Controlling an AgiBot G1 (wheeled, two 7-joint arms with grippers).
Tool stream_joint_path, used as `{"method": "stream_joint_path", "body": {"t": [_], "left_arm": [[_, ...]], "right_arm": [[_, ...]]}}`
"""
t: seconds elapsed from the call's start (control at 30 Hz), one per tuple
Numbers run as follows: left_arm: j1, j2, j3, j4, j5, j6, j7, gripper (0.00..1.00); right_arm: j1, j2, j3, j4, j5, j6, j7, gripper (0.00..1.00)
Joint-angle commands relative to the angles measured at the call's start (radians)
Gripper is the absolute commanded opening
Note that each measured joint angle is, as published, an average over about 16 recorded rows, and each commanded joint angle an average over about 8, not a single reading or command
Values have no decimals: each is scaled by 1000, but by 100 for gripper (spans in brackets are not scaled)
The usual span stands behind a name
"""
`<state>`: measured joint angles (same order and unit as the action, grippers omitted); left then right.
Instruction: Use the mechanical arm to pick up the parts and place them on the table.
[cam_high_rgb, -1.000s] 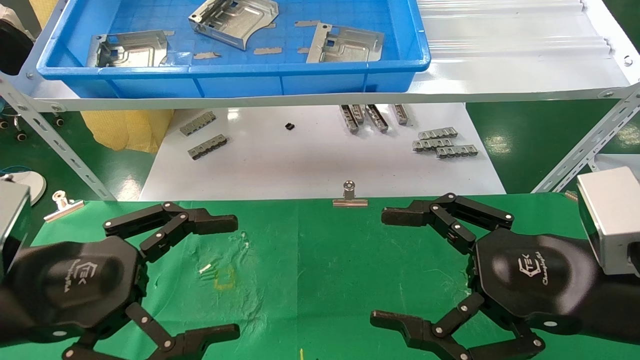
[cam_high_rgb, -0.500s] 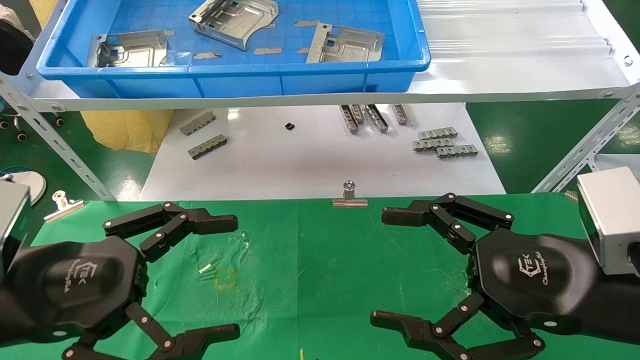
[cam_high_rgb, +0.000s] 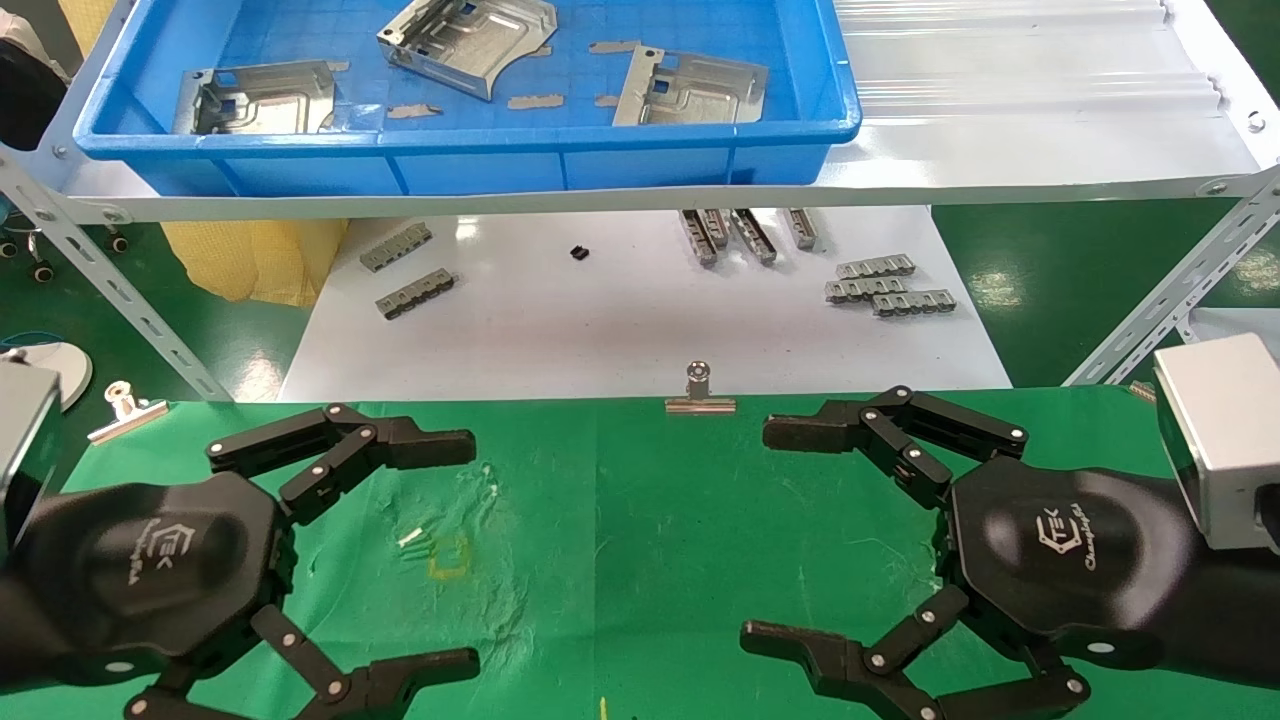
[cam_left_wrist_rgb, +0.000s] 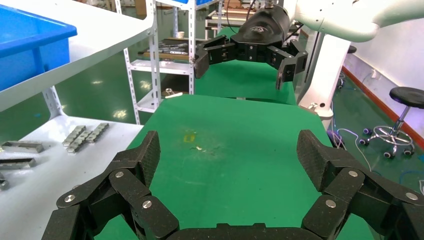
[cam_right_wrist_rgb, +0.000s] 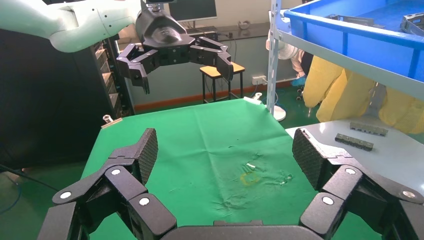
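Head view: both grippers (cam_high_rgb: 470, 550) (cam_high_rgb: 765, 535) spread, empty.

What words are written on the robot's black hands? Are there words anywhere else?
"TEK": white logo on the right gripper palm.
"TEK": same logo on the left gripper palm.
Slanted script beside each logo: too small to read for sure.
No other writing shows.

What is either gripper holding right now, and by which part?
Nothing. The left gripper and right gripper both hover open and empty over the green table; three large metal parts lie in the blue bin.
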<state>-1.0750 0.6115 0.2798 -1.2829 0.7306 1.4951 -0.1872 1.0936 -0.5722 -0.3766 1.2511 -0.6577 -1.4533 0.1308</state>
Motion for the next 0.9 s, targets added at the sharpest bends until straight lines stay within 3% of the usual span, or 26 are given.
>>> {"method": "stream_joint_path", "body": {"t": [0.03, 0.47, 0.5, 0.73, 0.77, 0.9], "left_arm": [[0, 0, 0, 0, 0, 0, 0, 100], [0, 0, 0, 0, 0, 0, 0, 100], [0, 0, 0, 0, 0, 0, 0, 100], [0, 0, 0, 0, 0, 0, 0, 100], [0, 0, 0, 0, 0, 0, 0, 100], [0, 0, 0, 0, 0, 0, 0, 100]], "right_arm": [[0, 0, 0, 0, 0, 0, 0, 100], [0, 0, 0, 0, 0, 0, 0, 100], [0, 0, 0, 0, 0, 0, 0, 96], [0, 0, 0, 0, 0, 0, 0, 8], [0, 0, 0, 0, 0, 0, 0, 0], [0, 0, 0, 0, 0, 0, 0, 0]]}}
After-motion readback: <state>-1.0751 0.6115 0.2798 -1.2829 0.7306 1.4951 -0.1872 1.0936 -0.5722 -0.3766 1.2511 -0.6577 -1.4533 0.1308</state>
